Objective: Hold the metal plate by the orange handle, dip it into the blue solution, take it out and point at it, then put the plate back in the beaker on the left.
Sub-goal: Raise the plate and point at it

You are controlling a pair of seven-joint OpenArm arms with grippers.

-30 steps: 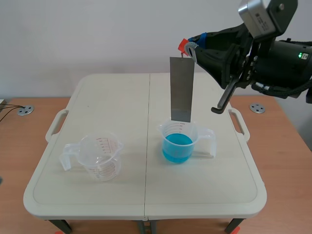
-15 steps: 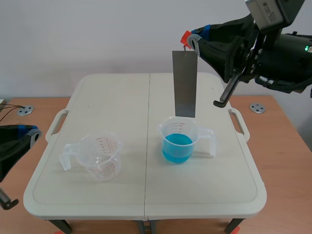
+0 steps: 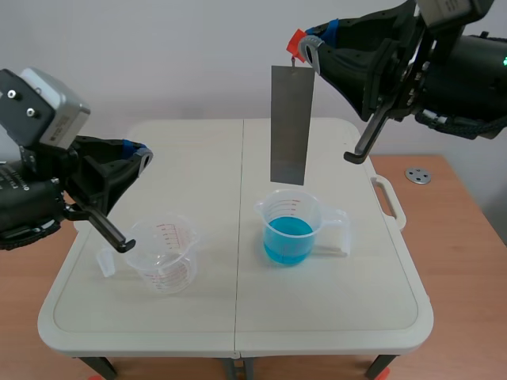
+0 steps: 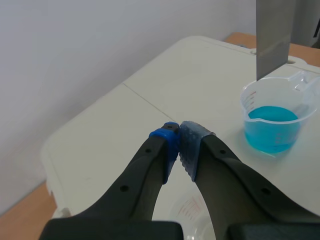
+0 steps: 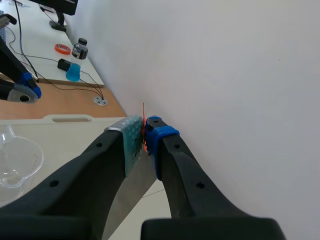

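1. Two clear beakers stand on the pale surface (image 3: 333, 309), well apart. The empty beaker (image 3: 162, 255), with red scale marks, sits toward the left arm's side. The filled beaker (image 3: 290, 228) sits just past the middle seam on the right arm's side.
2. The blue solution (image 3: 287, 237) fills the lower part of the filled beaker.
3. The right pincer (image 3: 309, 55) is raised high above the surface, its fingers pressed together on the orange handle (image 3: 297, 41). In the right wrist view the handle shows as a thin orange strip between the two pads.
4. The metal plate (image 3: 291, 125) hangs upright from that handle, a long grey strip. Its lower edge is just above the rim of the filled beaker, out of the liquid.
5. The left pincer (image 3: 141, 154) hovers over the left side of the surface, above and just behind the empty beaker. Its tips face the plate but are well apart from it.
6. In the left wrist view the left pincer's pads (image 4: 189, 145) meet with nothing between them.
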